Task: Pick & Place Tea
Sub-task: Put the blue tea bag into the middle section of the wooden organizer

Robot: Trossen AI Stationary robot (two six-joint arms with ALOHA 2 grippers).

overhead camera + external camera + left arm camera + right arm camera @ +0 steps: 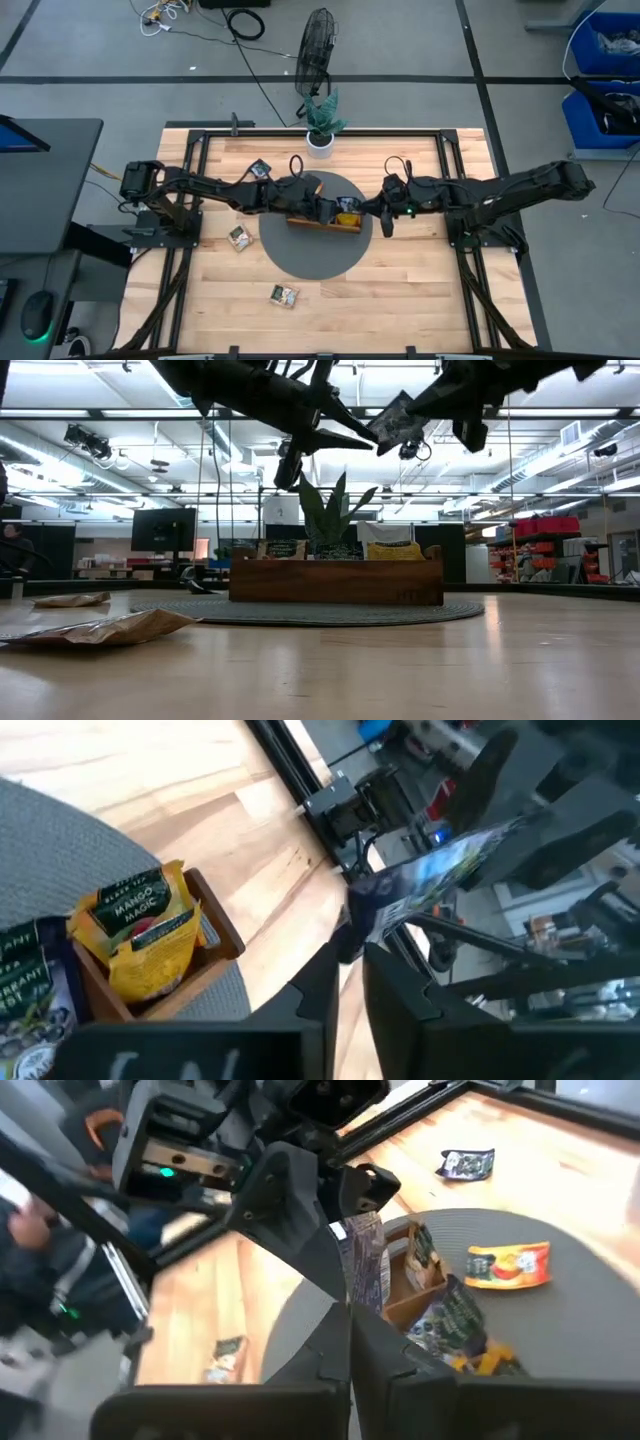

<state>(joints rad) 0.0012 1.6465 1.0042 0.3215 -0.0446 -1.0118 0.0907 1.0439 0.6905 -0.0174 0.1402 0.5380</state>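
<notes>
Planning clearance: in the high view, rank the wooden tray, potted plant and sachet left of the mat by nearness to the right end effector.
From the right end effector:
1. Wooden tray, just left of it.
2. Potted plant, at the far edge.
3. Sachet, left of the mat.

dark sachet point(364, 1265) held aloft above tray, orange sachet point(140, 925) upright inside, 3 loose on table

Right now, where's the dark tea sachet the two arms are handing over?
The dark sachet hangs in mid-air above the wooden tray at the table's middle, between the left gripper and the right gripper, whose fingers are shut on it.
</notes>
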